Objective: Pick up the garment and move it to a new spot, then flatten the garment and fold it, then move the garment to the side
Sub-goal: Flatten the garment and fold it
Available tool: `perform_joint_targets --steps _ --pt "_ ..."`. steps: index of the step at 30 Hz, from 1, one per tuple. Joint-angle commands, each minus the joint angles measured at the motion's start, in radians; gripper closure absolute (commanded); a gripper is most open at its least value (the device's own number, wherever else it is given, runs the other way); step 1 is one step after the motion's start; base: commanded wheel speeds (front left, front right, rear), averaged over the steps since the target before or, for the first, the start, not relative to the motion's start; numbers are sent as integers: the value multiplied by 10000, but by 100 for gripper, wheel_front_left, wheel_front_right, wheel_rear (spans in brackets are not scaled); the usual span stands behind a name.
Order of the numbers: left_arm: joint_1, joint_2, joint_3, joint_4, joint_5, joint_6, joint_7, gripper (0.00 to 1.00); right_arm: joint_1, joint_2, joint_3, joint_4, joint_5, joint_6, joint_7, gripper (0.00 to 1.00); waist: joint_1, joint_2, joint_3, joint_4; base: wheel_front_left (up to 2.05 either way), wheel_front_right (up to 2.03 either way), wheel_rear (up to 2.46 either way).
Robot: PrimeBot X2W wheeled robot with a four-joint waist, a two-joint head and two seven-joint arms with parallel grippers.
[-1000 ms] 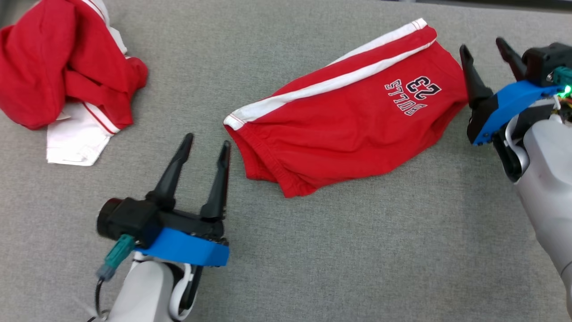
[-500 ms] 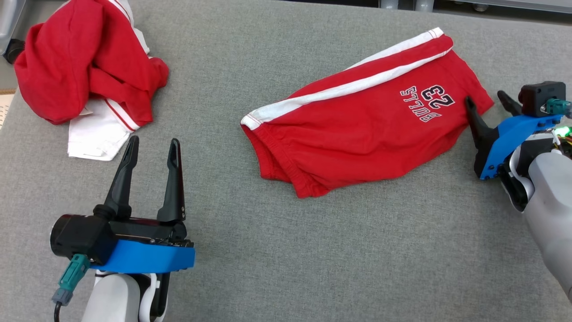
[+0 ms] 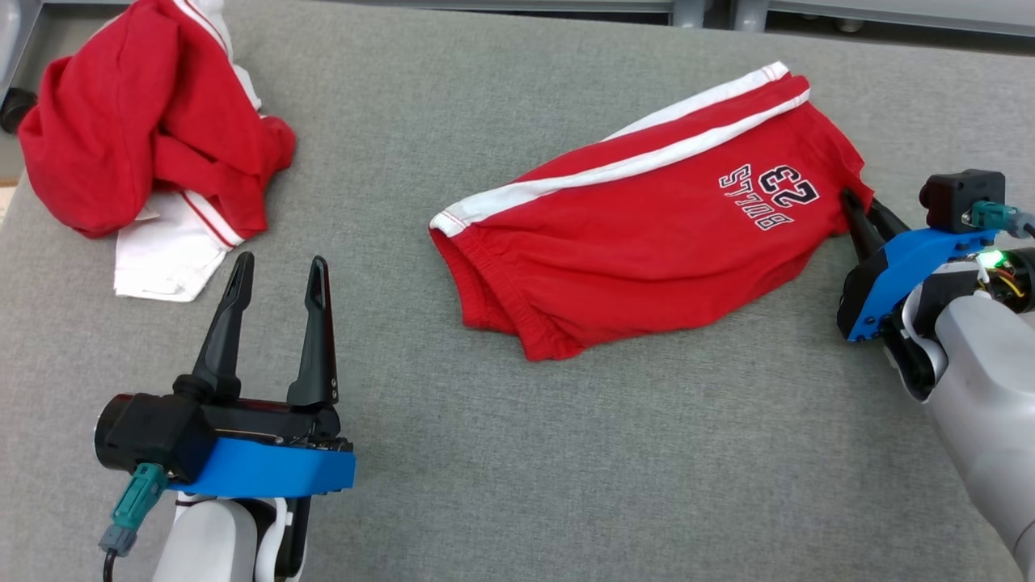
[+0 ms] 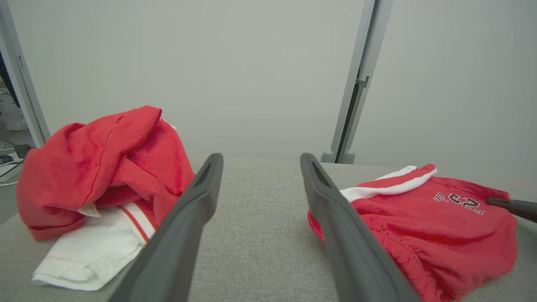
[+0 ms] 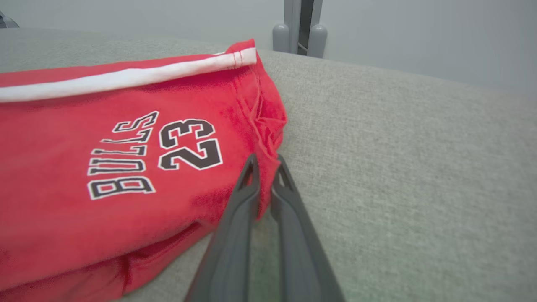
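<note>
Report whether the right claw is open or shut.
Shut on the red shorts: in the right wrist view the right claw pinches the bunched hem beside the 23 print.

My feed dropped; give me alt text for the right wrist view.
The right tool is pinched shut on the edge of the red shorts, just beside their BULLS 23 print. The shorts lie on a grey fabric surface, with a white stripe along their far side.

Right hand (image 5: 266, 159) now pinched on red shorts (image 3: 647, 234) hem, earlier spread open
</note>
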Motion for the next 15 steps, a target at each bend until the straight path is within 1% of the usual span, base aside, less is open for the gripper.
perform_joint_targets --steps 1,7,12,15 --pt "90 35 5 17 4 23 -29 0 174 8 14 -58 81 -7 -155 100 1 0 -120 -122 0 0 0" --pt "260 35 140 121 133 -38 -29 0 789 129 -194 -391 547 -7 -781 100 1 0 -552 -709 0 0 0" --pt "465 37 201 231 266 -125 -30 0 1710 68 -591 -868 964 -7 -934 100 1 0 -884 -1200 0 0 0" --pt "607 35 271 260 318 -162 -29 0 2260 -40 -982 -1332 1011 -7 -961 100 1 0 -1046 -1496 0 0 0"
